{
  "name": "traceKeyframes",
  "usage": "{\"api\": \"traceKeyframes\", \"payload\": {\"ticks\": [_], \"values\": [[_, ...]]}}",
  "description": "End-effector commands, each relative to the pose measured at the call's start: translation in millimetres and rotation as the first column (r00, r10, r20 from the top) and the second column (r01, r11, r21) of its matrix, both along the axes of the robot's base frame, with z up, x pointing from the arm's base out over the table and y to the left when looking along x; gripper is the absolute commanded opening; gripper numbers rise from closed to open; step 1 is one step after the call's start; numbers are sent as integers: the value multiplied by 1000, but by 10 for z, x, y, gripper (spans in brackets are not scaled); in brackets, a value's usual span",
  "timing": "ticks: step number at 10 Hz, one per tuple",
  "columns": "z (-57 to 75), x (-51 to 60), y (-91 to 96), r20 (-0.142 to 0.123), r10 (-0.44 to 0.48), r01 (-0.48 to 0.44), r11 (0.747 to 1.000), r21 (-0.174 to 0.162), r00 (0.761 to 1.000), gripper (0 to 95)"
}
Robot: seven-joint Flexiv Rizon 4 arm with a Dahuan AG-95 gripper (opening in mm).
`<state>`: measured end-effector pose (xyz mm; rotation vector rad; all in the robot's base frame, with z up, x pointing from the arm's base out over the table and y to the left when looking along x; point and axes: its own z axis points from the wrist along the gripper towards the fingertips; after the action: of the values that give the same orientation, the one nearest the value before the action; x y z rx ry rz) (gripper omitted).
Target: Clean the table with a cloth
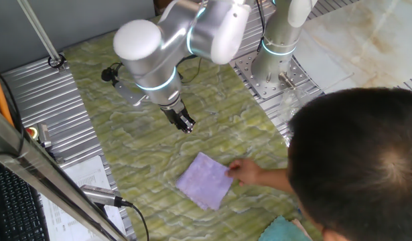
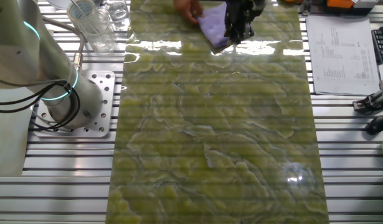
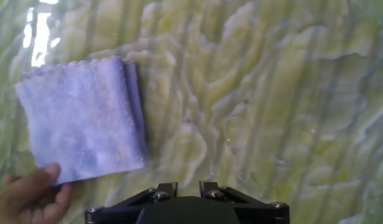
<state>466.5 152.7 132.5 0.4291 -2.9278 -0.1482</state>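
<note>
The lilac cloth (image 1: 204, 181) lies flat on the green-yellow marbled table (image 1: 212, 100) near its front edge. A person's hand (image 1: 246, 172) touches the cloth's right edge. My gripper (image 1: 186, 126) hangs above the table, a little beyond and to the left of the cloth. It holds nothing and its fingers are slightly open. In the hand view the cloth (image 3: 85, 118) is at the left with the hand (image 3: 26, 199) on its lower corner. The gripper (image 3: 189, 186) shows only at the bottom edge. In the other fixed view the gripper (image 2: 238, 31) partly covers the cloth (image 2: 211, 28).
The person's head (image 1: 360, 161) fills the lower right. A teal cloth (image 1: 283, 231) lies at the front edge. The arm's base (image 1: 279, 47) stands at the back right beside a beige slab (image 1: 366, 40). Glass cups (image 2: 94, 25), papers (image 2: 340, 50) and a keyboard (image 1: 11, 201) flank the table.
</note>
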Motion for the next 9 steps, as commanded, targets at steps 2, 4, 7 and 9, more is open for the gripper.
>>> {"api": "traceKeyframes", "payload": {"ticks": [2, 4, 7, 9], "values": [[-32, -79, 401, 4, -31, 31, 999, -5, 1000, 380], [-86, -156, 624, 4, -22, 22, 1000, -8, 1000, 380], [-201, -273, 816, 5, -32, 32, 999, -16, 999, 570], [-235, -283, 796, 27, -25, 26, 999, -33, 999, 570]]}}
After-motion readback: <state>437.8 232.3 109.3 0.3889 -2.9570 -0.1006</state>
